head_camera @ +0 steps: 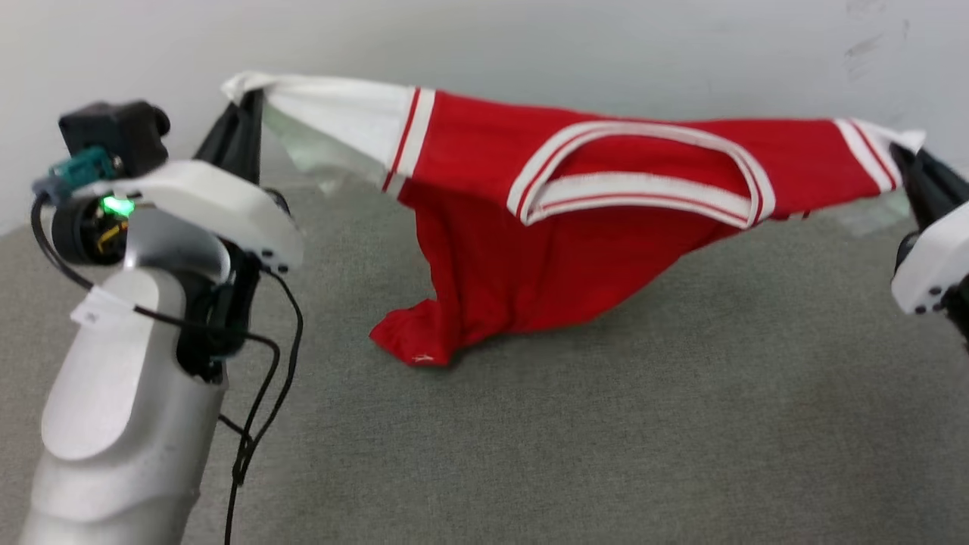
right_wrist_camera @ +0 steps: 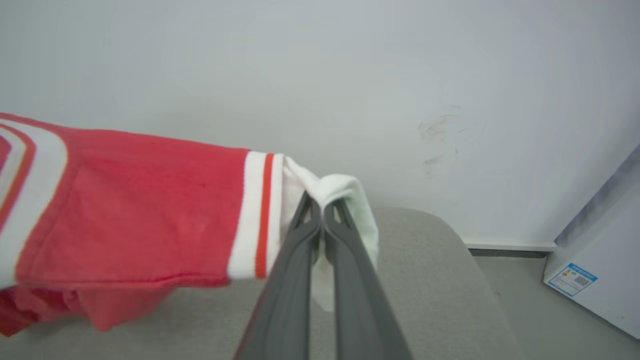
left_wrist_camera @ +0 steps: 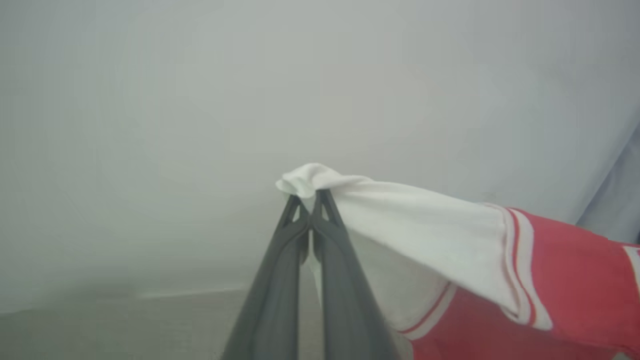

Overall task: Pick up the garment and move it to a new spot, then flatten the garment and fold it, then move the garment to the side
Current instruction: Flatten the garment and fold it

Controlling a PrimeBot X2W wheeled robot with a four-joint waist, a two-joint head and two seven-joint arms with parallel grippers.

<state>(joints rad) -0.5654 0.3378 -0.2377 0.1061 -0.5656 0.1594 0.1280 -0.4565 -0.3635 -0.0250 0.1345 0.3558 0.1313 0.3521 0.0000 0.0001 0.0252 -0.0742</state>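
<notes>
1. Grey surface (head_camera: pixel 681 424) under a pale wall carried the garment (head_camera: pixel 484 288), strung between the left gripper (head_camera: pixel 250 97) and right gripper (head_camera: pixel 905 159) above its far edge. The red hem sagged onto the surface, and the cloth looked light and limp.
2. Left wrist view: the jaws pinched the white sleeve end (left_wrist_camera: pixel 320 180) tight.
3. Right wrist view: the jaws were pressed on the other sleeve (right_wrist_camera: pixel 340 192). Both sleeve ends seemed sound holds for spreading it flat.

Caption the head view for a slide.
The garment hangs stretched between the left gripper and right gripper, pinched by its white sleeves, red body sagging onto the grey surface.
</notes>
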